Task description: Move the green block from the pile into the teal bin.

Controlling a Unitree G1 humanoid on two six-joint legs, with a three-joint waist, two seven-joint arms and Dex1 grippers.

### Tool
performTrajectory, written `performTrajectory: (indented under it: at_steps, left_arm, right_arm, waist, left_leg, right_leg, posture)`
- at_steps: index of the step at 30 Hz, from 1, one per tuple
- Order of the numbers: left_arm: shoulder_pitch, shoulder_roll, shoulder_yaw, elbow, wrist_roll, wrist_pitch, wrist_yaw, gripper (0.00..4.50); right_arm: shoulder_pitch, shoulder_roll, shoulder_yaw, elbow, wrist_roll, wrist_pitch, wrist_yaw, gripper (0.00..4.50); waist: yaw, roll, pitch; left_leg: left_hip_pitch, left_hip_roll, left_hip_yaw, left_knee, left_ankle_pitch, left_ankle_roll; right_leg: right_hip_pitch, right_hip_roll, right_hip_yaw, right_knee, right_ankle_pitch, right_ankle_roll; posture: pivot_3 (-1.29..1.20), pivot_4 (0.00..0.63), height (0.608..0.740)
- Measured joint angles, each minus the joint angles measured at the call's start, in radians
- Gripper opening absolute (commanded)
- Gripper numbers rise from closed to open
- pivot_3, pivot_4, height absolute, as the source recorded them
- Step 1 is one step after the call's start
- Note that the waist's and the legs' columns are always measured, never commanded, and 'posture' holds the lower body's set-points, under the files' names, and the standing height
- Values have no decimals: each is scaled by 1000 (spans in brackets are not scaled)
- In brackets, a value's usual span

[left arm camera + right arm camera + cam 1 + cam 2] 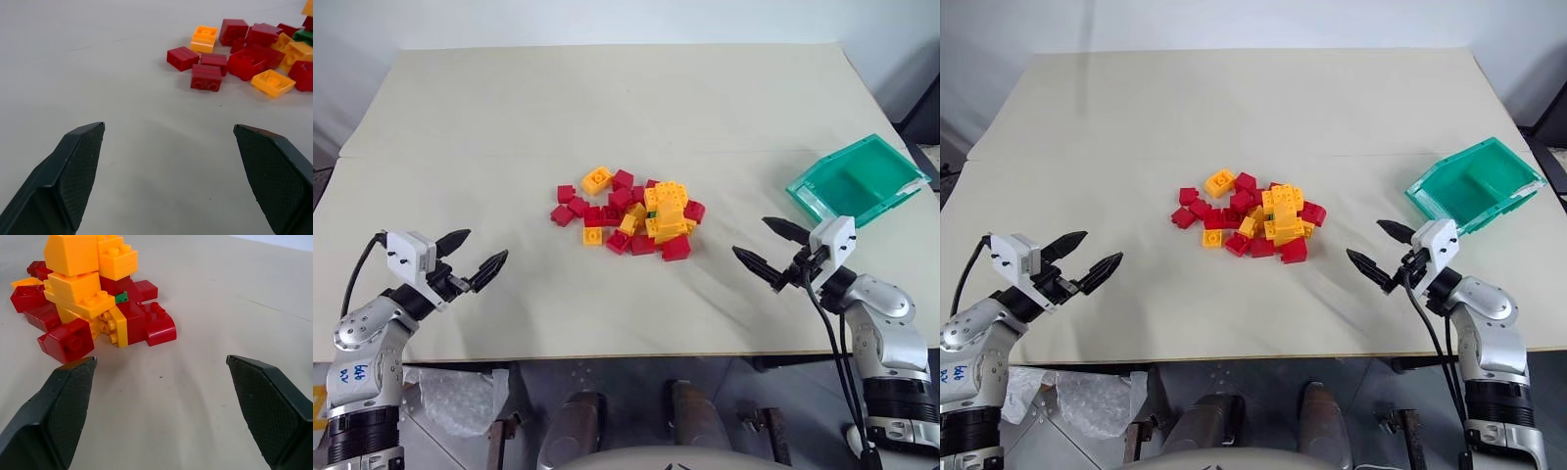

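Beige table (607, 108) against pale wall (607, 20)

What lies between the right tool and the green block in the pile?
In the right wrist view, bare table, then red and yellow-orange bricks hiding most of the green block from the right tool.

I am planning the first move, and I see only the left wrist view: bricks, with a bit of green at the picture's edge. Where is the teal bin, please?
Observer: The teal bin sits at the right edge of the table, just beyond the right gripper.
Operator: How does the green block lie?
Observer: In the right wrist view, the green block is only a sliver, wedged between orange and red bricks in the pile.
Operator: Is the right gripper free?
Observer: Yes. It is open, holds nothing, and is short of the pile.
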Motion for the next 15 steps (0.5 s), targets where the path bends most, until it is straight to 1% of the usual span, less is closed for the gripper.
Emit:
performTrajectory:
  at_steps: [15]
  left_arm:
    - [-9, 11, 21, -51, -25, 52, 19, 4500]
  right_arm:
    - [-38, 0, 2, -1, 4, 21, 20, 4457]
  waist:
    - [0, 0, 0]
  left_leg:
    - [0, 0, 0, 0, 0, 0]
  right_leg:
    - [0, 0, 0, 0, 0, 0]
  posture:
    - [0, 150, 740]
